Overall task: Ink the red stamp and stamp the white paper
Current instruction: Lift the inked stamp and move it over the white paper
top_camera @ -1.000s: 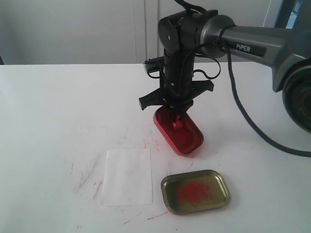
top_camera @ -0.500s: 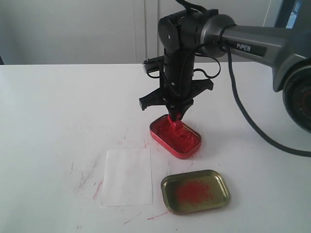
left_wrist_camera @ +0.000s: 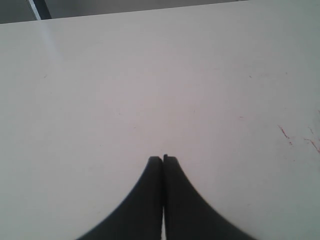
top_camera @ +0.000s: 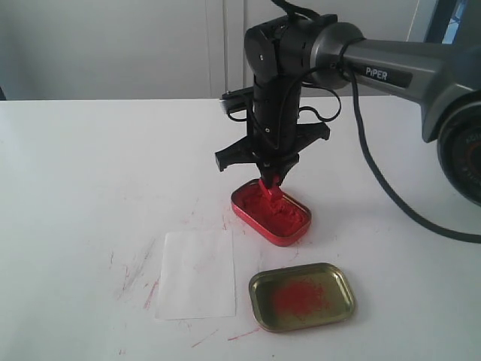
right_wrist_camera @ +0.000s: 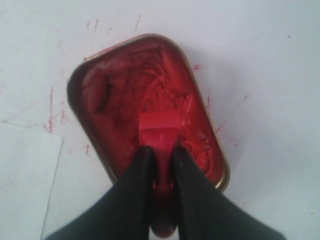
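My right gripper (top_camera: 269,180) (right_wrist_camera: 162,149) is shut on the narrow handle of the small red stamp (top_camera: 272,195) (right_wrist_camera: 159,129). The stamp's wide base presses into the red paste of the open rectangular ink tin (top_camera: 270,213) (right_wrist_camera: 125,90). The white paper (top_camera: 197,274) (right_wrist_camera: 22,175) lies flat on the table just in front and to the left of the tin. My left gripper (left_wrist_camera: 163,159) is shut with nothing in it over bare white table; it does not show in the exterior view.
A gold metal lid (top_camera: 302,296) smeared with red lies in front of the tin, to the right of the paper. Red ink streaks (top_camera: 143,280) mark the white table around the paper. A black cable (top_camera: 376,169) hangs from the right arm.
One second ago the tin stood tipped up on its edge with the stamp in it; it has dropped back flat. The stamp still sits in the paste. Since half a second ago nothing moved.
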`<state>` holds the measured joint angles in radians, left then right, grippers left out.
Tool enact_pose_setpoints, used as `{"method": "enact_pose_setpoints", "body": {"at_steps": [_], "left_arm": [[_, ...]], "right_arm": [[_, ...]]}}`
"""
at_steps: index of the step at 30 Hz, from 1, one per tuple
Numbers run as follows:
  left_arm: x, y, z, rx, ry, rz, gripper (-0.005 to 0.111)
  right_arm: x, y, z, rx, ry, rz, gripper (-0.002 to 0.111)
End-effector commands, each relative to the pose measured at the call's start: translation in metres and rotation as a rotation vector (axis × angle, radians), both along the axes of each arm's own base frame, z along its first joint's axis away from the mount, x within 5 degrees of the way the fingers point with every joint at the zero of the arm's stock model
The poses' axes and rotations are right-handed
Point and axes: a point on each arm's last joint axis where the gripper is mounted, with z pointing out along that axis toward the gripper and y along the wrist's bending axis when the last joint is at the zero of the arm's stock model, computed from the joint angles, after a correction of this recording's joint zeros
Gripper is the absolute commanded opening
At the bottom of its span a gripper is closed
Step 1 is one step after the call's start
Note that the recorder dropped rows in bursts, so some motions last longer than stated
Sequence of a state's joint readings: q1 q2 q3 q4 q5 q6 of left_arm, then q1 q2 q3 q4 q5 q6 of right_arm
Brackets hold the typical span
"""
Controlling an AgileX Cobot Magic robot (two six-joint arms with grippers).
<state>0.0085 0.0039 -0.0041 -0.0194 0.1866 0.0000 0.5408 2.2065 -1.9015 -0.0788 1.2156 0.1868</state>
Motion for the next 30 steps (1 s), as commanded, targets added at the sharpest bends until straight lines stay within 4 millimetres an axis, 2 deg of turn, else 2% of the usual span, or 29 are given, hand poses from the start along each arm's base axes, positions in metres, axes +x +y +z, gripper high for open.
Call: {"method": "enact_pose_setpoints", "body": {"at_steps": [1, 5, 12, 19, 30], "left_arm": [[0.0, -0.001, -0.001, -0.007, -0.002, -0.006, 0.0], [0.0, -0.001, -0.001, -0.007, -0.002, -0.006, 0.0], [0.0, -0.001, -0.001, -0.007, -0.002, -0.006, 0.0], [0.0, -0.001, -0.001, -0.007, -0.002, -0.006, 0.0], [0.0, -0.001, -0.001, -0.007, -0.002, -0.006, 0.0]], "right_arm": [[0.0, 0.0, 0.006, 0.005, -0.008, 0.006, 0.0], [-0.009, 0.011, 0.005, 0.001, -0.002, 0.037, 0.0], [-0.035, 0.048, 0.004, -0.005, -0.001, 0.167, 0.0], [-0.057, 0.074, 0.004, 0.024, 0.021, 0.254, 0.0], [-0.09, 0.108, 0.004, 0.057, 0.049, 0.365, 0.0]]}}
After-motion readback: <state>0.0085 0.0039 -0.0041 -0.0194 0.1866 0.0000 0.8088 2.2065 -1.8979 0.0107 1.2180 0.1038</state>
